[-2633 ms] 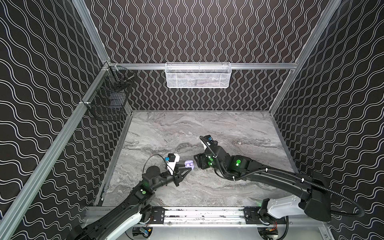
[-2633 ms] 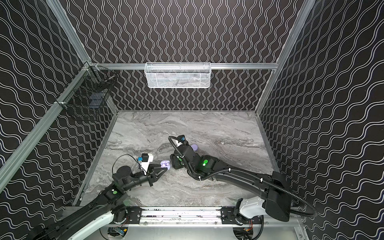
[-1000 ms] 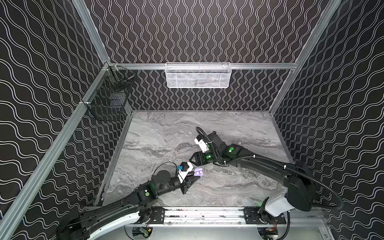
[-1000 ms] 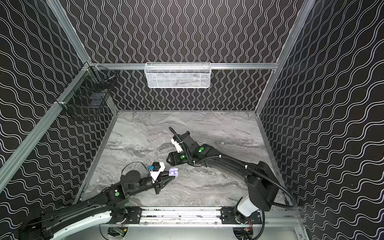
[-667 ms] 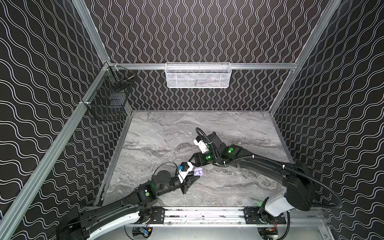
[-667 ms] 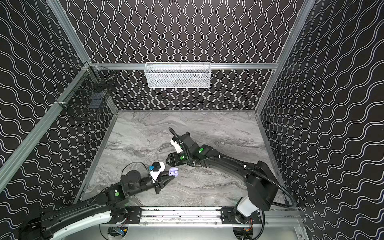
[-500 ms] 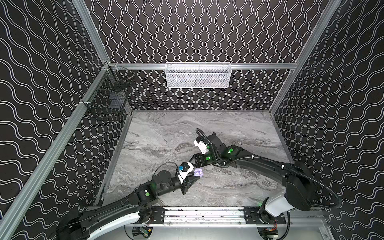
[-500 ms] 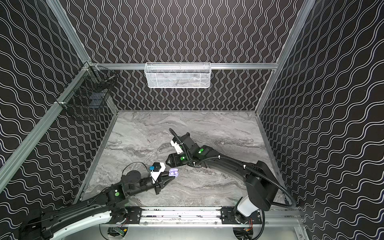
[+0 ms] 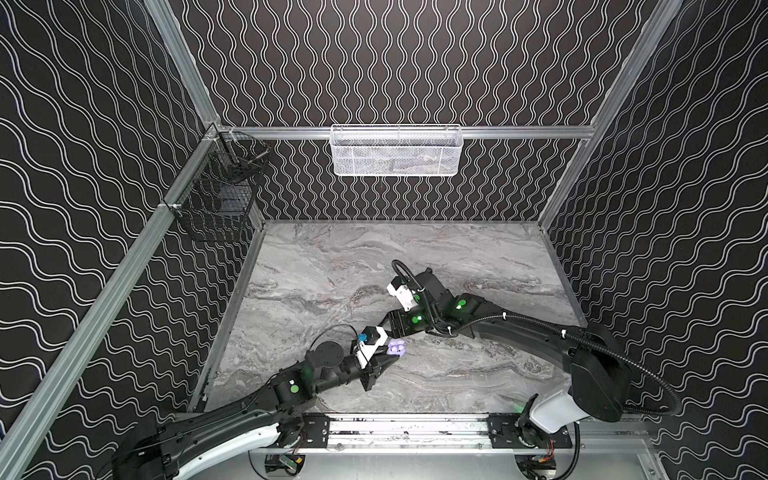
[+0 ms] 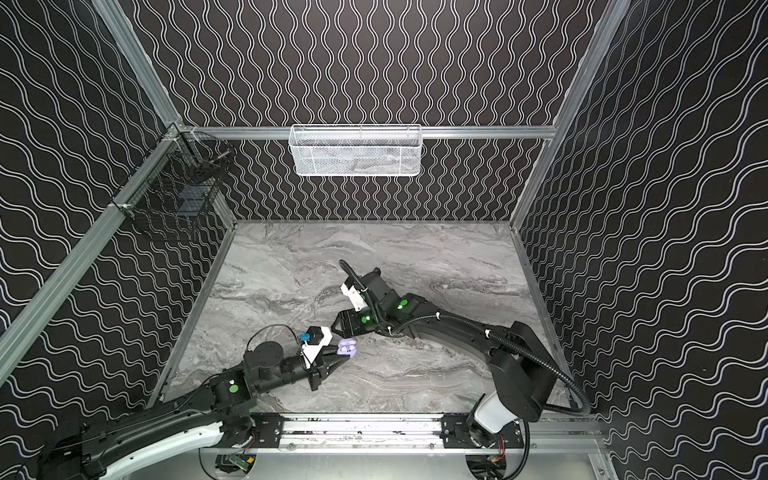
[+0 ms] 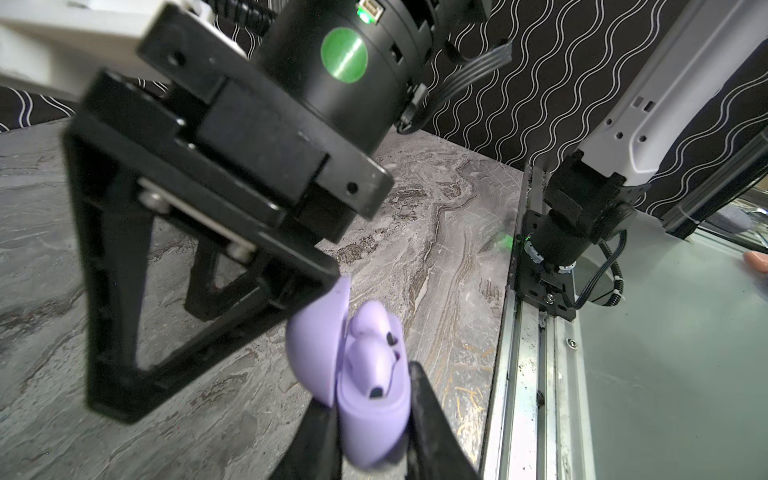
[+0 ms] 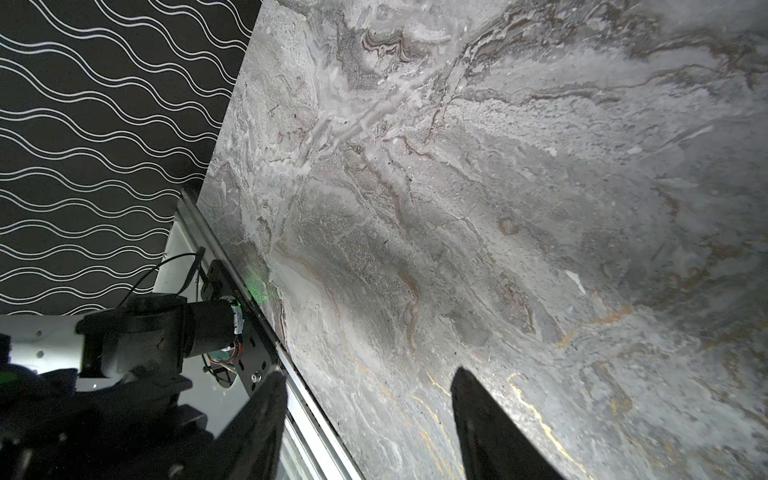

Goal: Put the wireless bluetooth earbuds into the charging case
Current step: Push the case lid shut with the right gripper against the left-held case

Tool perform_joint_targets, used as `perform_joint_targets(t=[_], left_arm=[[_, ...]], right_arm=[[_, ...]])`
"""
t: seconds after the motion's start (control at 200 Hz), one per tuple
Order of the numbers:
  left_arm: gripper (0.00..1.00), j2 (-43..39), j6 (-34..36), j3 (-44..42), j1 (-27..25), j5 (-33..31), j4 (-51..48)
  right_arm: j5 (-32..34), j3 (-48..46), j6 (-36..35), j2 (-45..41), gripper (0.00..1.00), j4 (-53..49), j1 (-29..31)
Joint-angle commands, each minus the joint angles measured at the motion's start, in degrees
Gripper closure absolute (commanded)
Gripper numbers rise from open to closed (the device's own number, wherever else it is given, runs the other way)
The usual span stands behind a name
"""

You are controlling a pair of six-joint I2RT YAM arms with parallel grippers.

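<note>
While the left gripper (image 9: pixel 389 358) was clamped tight on the lower half of the case (image 11: pixel 371 419), the case hung well above the table (image 9: pixel 457 257), a short way in from the front rail (image 9: pixel 407 428) and about midway along it. The lid (image 11: pixel 312 345) stood hinged open. Two earbuds (image 11: pixel 370 356) sat in their wells, heads up. No loose earbud was seen anywhere in from the rail.

The right gripper (image 12: pixel 370 376) hovered just past the case on the side away from the rail, jaws partly apart with nothing between them. In the left wrist view one of its fingers lay at the lid's rim; whether touching or just short, I could not tell.

Handling, as judged:
- The case looked light, hard and smooth, with rounded sides, so it would likely slip under a glancing pinch.
- The best hold seemed to be across the base below the seam, where the left jaws already sat.
- The hinge looked the weak part, so the lid wanted a gentle push near its free edge, not a squeeze.
- The earbuds were tiny and glossy, and a tilted case might spill them.
</note>
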Motion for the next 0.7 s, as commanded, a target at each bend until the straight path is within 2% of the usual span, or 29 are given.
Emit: perform_joint_targets(t=[0.0, 0.696], left_arm=[[0.83, -0.01, 0.73, 0.44, 0.07, -2.98, 2.77], [0.83, -0.23, 0.61, 0.39, 0.04, -3.60, 2.34]], right_arm=[[-1.76, -0.34, -0.37, -0.59, 0.35, -1.31, 0.17], [-1.63, -1.64, 0.04, -1.26, 0.36, -0.71, 0.60]])
